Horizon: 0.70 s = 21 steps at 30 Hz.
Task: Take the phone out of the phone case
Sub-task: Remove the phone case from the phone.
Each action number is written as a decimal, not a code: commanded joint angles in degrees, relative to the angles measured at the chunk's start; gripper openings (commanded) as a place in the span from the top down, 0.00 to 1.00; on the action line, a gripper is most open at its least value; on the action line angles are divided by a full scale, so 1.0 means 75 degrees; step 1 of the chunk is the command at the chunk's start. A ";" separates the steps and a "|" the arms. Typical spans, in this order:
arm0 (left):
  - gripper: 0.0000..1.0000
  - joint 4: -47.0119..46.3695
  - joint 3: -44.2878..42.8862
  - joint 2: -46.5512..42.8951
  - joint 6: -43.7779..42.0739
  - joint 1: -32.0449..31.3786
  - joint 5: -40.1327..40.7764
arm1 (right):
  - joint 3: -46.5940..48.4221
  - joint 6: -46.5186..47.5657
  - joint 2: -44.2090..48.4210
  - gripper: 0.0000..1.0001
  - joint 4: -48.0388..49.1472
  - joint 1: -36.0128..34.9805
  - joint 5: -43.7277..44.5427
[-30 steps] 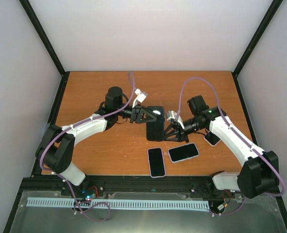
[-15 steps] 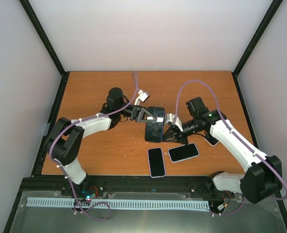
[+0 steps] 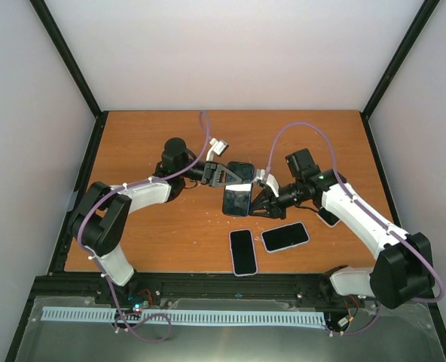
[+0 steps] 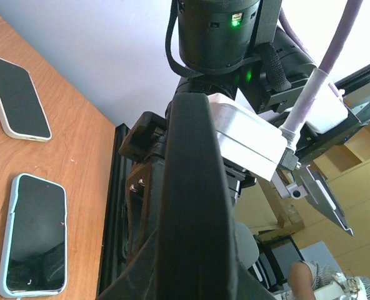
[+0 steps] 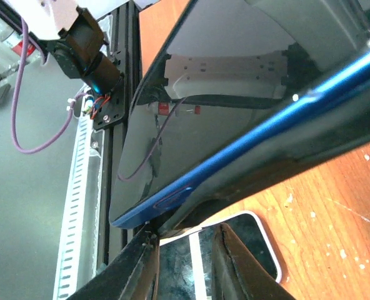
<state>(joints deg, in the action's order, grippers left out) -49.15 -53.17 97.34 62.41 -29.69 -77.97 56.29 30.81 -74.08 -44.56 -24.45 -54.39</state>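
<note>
Phone case (image 3: pixel 243 169) is clamped by left gripper (image 3: pixel 227 175) above table centre, with phone (image 3: pixel 236 200) apparently only part-peeled. Right gripper (image 3: pixel 256 199), jaws narrowly apart and nothing gripped, is set at the phone's 5 o'clock corner. Full separation is not yet done.

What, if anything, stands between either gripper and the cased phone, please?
Nothing visible does: the left gripper and right gripper both meet the cased phone, which is held off the table.

Flat phones (image 3: pixel 243 251) on table (image 3: pixel 132 136) — before held phone (image 3: pixel 238 199)
</note>
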 commanded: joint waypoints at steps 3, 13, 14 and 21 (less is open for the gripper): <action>1.00 -0.0257 -0.0145 -0.0213 0.0134 -0.0576 -0.0114 | 0.0554 -0.1193 -0.0495 0.74 0.1763 0.0063 0.0543; 1.00 -0.0105 -0.0204 -0.0076 -0.0204 -0.0864 -0.0196 | 0.0918 -0.3196 -0.1116 0.71 0.3102 0.1130 -0.0429; 1.00 -0.0095 -0.0218 -0.0053 -0.0202 -0.0873 -0.0188 | 0.0977 -0.3305 -0.1179 0.70 0.3185 0.1215 -0.0512; 1.00 -0.0037 -0.0222 0.0164 -0.0315 -0.1109 -0.0207 | 0.1202 -0.3319 -0.1356 0.58 0.3504 0.1279 -0.1116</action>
<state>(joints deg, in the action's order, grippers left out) -49.52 -53.95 97.80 57.91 -29.91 -65.98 60.40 9.06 -83.40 -36.49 -15.79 -62.00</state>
